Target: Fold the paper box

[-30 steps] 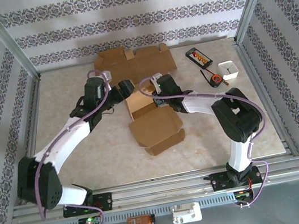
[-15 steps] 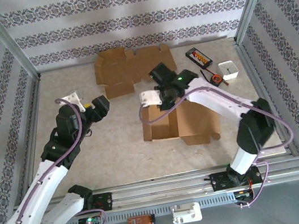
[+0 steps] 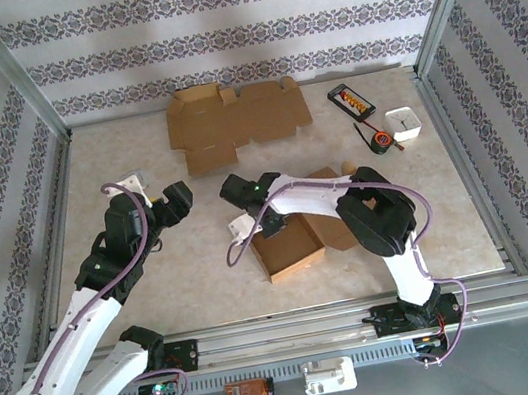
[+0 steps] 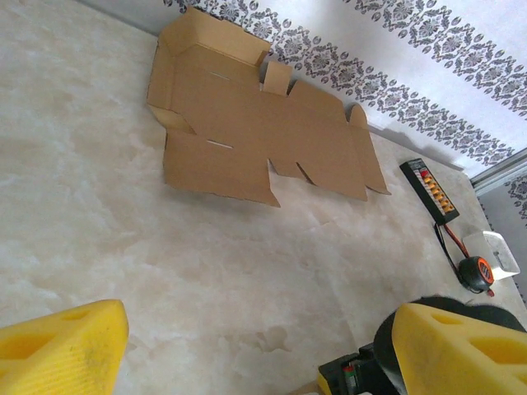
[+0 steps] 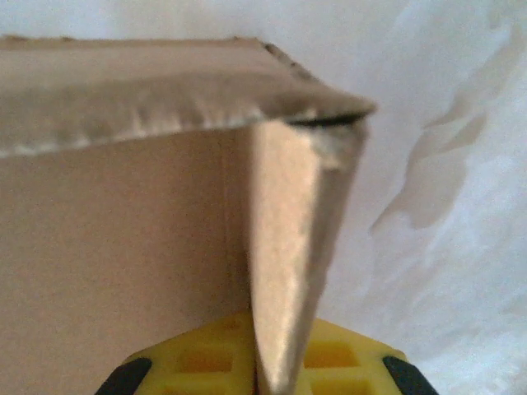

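Cardboard, half shaped into a paper box [image 3: 290, 246], sits near the middle of the table [image 3: 161, 306]. Its tray part faces up with low walls raised, and a wide flap lies spread out on its right side.

The right gripper [image 3: 250, 222] is at the box's left corner, its arm reaching across above the box from the right. In the right wrist view one thin upright wall of the box [image 5: 123, 247] runs straight down between the yellow fingers [image 5: 350, 362], with a top edge folded over above it. The jaws are nearly together and pinch that wall.

The left gripper [image 3: 175, 200] hangs to the left of the box, apart from it and touching no cardboard. In the left wrist view its yellow fingers [image 4: 62, 341] stand far apart at the bottom corners, so the left gripper [image 4: 263, 354] is wide and holds nothing, with bare table between the fingers.

Behind the box, toward the back wall, a flat cardboard sheet [image 3: 236, 121] lies unfolded; the left wrist camera also looks onto this sheet [image 4: 255, 132]. Behind and to the right of the box are a black controller [image 3: 351, 100] with orange buttons, a tape measure [image 3: 382, 143] and a small white tub [image 3: 404, 123], all well apart from the box.
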Robot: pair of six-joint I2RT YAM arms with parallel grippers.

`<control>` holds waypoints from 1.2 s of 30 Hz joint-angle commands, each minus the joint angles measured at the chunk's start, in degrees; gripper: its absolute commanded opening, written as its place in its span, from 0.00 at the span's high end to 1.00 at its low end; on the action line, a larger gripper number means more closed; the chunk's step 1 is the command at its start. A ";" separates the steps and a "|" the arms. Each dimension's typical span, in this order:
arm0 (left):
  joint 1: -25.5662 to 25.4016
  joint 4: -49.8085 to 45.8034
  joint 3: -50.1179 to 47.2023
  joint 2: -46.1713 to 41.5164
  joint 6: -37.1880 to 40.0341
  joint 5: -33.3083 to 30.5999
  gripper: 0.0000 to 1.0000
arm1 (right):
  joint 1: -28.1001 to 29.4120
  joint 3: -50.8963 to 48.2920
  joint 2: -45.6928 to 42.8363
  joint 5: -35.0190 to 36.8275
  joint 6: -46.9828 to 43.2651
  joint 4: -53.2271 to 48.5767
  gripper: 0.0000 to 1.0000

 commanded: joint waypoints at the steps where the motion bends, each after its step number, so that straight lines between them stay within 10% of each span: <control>1: 0.61 -0.08 -0.99 -0.52 -0.31 -1.04 0.16 | 0.47 -6.56 2.36 2.11 0.35 13.78 0.85; 19: 0.66 1.47 -0.83 1.41 -0.49 0.27 0.15 | -1.42 -13.03 -13.84 -0.28 -5.40 12.88 0.38; 28: 0.62 1.78 -1.05 1.11 -0.15 1.66 0.15 | -8.11 -7.05 -9.68 -11.82 -5.12 3.07 0.40; 36: 0.66 4.22 -0.06 2.06 10.20 19.89 0.08 | -8.73 -2.07 -3.07 -15.26 -3.93 3.30 0.55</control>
